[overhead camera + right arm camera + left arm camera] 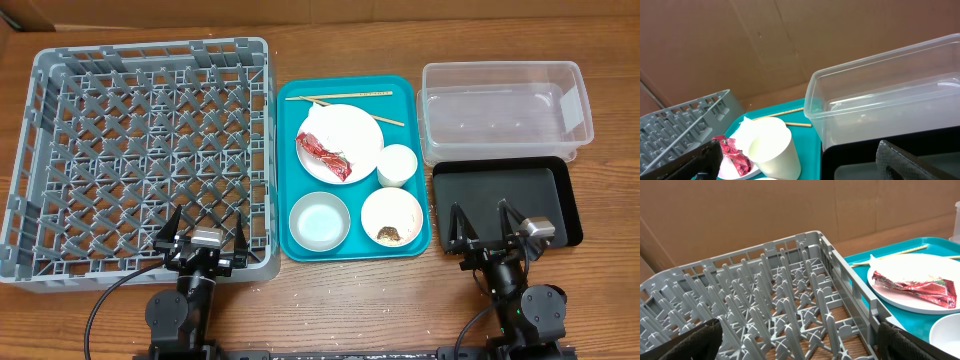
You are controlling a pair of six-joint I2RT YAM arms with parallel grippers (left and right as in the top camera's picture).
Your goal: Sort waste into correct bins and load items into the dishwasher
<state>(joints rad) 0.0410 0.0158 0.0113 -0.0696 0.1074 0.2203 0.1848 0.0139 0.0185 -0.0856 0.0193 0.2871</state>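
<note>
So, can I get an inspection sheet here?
Surface: wooden table.
Job's things: grey plastic lattice dish rack, empty; teal serving tray carrying round white plate with crinkled red wrapper and white napkin, wooden chopsticks, pale bowl, second pale bowl holding food scraps, white cup; clear plastic tub and black rectangular tray, empty.
Clutter: nothing seen.
Grippers: left pincer open over rack's edge; right pincer open over black tray.
Cables: black cable beside each arm.
Surroundings: brown cardboard wall.

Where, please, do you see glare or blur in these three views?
Overhead: even light, sharp, a white sheen on the clear tub. Left wrist: rack crisp, red wrapper glinting, near fingertips dark and soft. Right wrist: pale reflections on the tub wall, black tray nearly featureless.
</note>
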